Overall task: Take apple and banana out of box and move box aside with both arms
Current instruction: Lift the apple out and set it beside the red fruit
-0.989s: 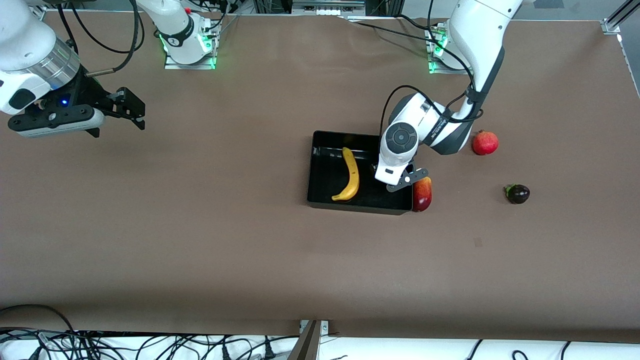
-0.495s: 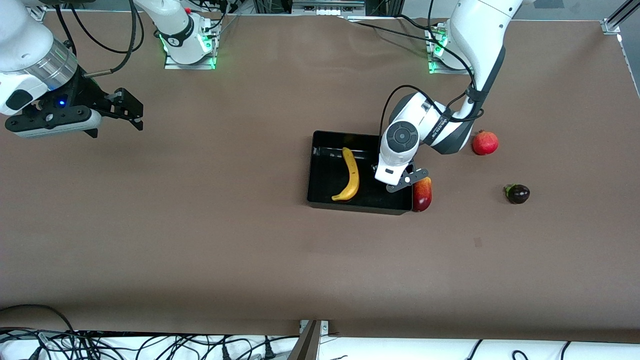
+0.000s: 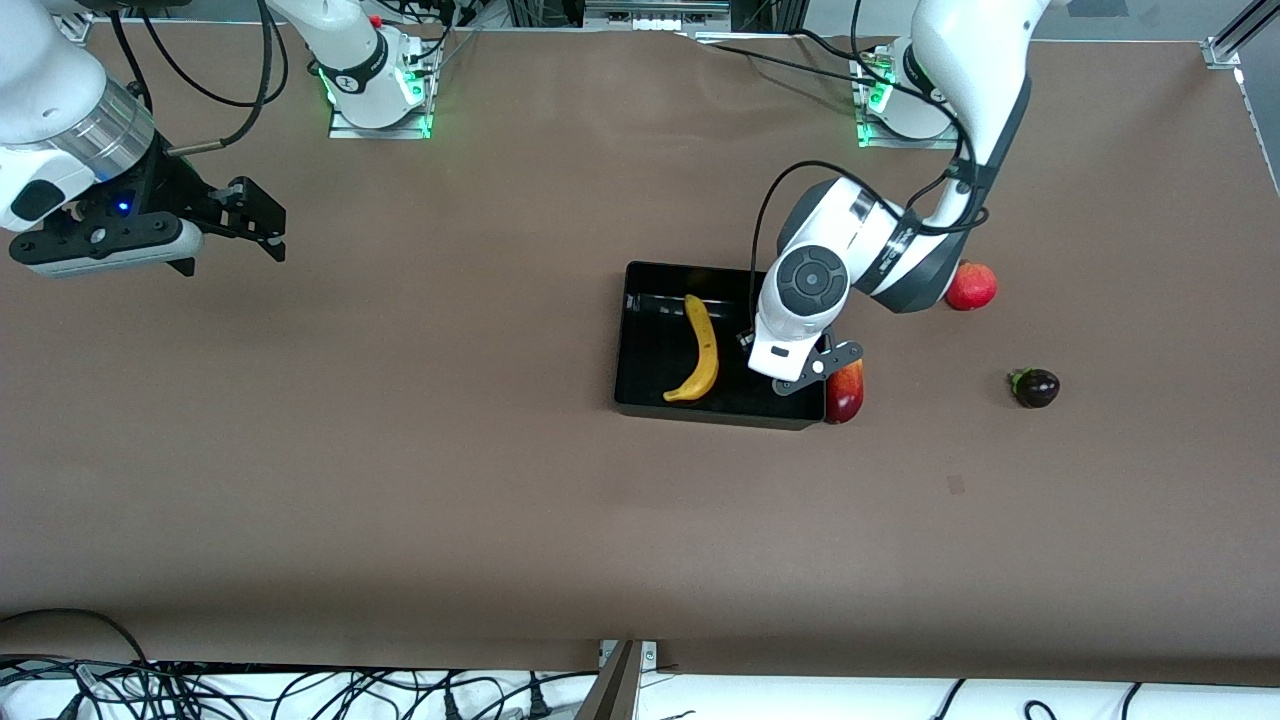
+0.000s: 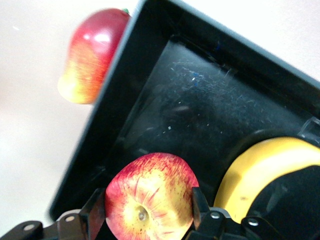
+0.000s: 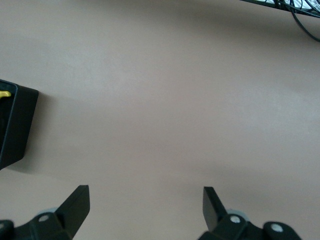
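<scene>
My left hand [image 4: 149, 212] is closed on the small round apple, red mottled with yellow [image 4: 150, 204], one finger [image 4: 199, 205] pressed to each side, well above the floor of the shallow glossy black plastic box [image 3: 650, 345] on the brown table [image 3: 400, 480]. The long curved yellow banana [image 3: 701, 348] lies in the box. An oval red-yellow mango [image 3: 846, 390] touches the box's outer wall. My right hand [image 5: 145, 210] waits, fingers spread wide, empty, over bare table toward the right arm's end. I judge the smooth round apple could slip or roll between my fingers as I lift, and drop onto the banana.
</scene>
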Motion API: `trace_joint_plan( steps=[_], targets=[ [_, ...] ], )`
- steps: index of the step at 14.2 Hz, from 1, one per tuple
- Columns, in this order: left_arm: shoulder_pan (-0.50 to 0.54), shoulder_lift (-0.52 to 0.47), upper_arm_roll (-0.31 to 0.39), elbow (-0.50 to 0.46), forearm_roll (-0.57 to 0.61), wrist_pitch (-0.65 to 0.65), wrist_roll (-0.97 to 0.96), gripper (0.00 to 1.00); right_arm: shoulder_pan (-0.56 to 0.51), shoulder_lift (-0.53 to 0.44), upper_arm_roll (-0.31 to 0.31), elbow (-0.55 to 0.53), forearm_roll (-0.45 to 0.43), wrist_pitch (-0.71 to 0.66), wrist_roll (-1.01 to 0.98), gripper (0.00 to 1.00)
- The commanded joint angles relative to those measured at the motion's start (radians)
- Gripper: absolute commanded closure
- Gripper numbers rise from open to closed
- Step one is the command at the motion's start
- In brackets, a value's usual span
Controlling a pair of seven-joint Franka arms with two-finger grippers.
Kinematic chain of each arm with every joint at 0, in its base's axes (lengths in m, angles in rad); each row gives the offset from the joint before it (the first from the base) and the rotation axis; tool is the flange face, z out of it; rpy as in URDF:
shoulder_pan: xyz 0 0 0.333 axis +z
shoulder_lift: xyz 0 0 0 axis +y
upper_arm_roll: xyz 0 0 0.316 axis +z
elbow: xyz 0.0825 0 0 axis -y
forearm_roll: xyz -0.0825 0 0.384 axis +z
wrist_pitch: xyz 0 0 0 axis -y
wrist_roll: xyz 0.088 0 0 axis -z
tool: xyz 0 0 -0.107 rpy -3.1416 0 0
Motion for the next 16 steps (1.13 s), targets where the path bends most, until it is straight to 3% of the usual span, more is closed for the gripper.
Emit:
trace_joint_plan(
  steps=[1,5,7,9,12,16],
  targets=[
    [0.076,-0.046,0.008,0.049,-0.018,-0.148,0.206,0.67,-0.001,0.001,0.001,0.008,-0.018,0.003,0.002,0.0],
    [0.22,-0.074,0.011,0.028,0.016,-0.236,0.61,0.64,-0.003,0.001,0.001,0.008,-0.016,0.003,-0.002,0.0],
    [0.289,-0.074,0.01,-0.031,0.075,-0.213,0.759,0.64,-0.001,0.001,0.001,0.008,-0.016,0.003,-0.001,0.0],
    [0.331,-0.098,0.008,-0.155,0.102,-0.103,0.87,0.64,-0.001,0.004,0.001,0.008,-0.016,0.004,-0.001,0.0],
    [0.333,-0.167,-0.001,-0.353,0.106,0.034,0.872,0.64,0.002,0.005,0.001,0.008,-0.016,0.004,0.001,0.0],
    [0.314,-0.179,-0.004,-0.487,0.106,0.195,0.808,0.63,0.001,0.01,0.001,0.008,-0.016,0.021,0.001,0.0]
  ],
)
